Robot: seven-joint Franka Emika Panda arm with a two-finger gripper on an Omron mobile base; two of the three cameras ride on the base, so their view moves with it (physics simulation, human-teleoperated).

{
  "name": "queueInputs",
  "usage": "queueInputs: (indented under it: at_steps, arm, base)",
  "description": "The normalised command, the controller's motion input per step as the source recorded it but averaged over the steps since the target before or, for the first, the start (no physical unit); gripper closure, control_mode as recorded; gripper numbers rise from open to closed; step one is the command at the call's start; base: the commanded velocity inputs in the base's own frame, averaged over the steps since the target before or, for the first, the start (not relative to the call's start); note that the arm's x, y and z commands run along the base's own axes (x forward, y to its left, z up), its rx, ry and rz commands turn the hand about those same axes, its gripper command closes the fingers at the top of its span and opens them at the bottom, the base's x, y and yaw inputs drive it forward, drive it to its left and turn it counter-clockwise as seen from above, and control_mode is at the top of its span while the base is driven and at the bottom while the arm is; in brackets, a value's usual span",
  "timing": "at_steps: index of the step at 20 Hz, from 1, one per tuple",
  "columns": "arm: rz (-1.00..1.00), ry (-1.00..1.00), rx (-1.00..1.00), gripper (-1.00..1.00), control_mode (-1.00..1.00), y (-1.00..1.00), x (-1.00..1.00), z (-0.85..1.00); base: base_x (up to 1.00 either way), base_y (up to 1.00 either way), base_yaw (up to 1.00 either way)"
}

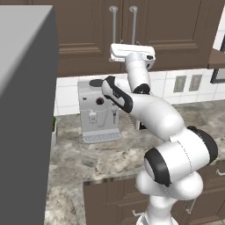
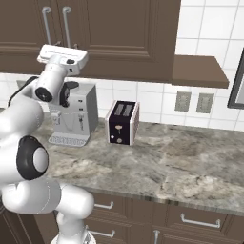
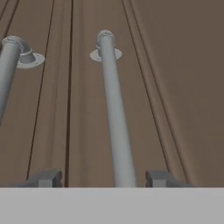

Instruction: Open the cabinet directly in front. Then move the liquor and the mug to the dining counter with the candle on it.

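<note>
The cabinet [image 1: 88,26] is a dark brown wall cabinet with both panelled doors closed and two vertical silver bar handles side by side. My gripper [image 3: 101,178] is right up against it. Its fingertips [image 3: 159,178] straddle the lower part of the right door's handle [image 3: 114,113], with a gap on each side, so the gripper is open. The left door's handle [image 3: 11,65] runs beside it. From the base views my white hand [image 1: 132,52] [image 2: 62,55] sits just below the handles [image 1: 133,24] [image 2: 66,26]. The liquor, mug, candle and dining counter are out of view.
Below the cabinet runs a marbled stone counter [image 2: 181,167] over brown drawers. A grey coffee machine [image 1: 99,114] stands under my arm, with a dark toaster [image 2: 122,122] to its right. A tall grey block [image 1: 24,110] fills the left side. A brown shelf [image 2: 200,71] juts out right of the cabinet.
</note>
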Motion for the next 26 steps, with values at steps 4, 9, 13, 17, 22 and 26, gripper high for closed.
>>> queueInputs:
  at_steps: [4, 9, 13, 17, 22, 26]
  arm:
    - [0.0, 0.0, 0.0, 1.0, -1.0, 0.0, 0.0, 0.0]
    - [0.0, 0.0, 0.0, 1.0, -1.0, 0.0, 0.0, 0.0]
    - [-0.01, 0.11, 0.02, 1.0, -1.0, -0.19, -0.42, 0.02]
    - [-0.07, 0.1, 0.13, 1.0, -1.0, -0.69, -1.0, 0.21]
    - [-0.12, 0.1, 0.17, 1.0, -1.0, -0.86, -1.0, 0.28]
    - [-0.16, 0.11, 0.2, 1.0, -1.0, -0.98, -1.0, 0.26]
  base:
    - [0.0, 0.0, 0.0]
    - [0.0, 0.0, 0.0]
    - [0.0, 0.0, 0.0]
    - [0.0, 0.0, 0.0]
    - [0.0, 0.0, 0.0]
    - [0.0, 0.0, 0.0]
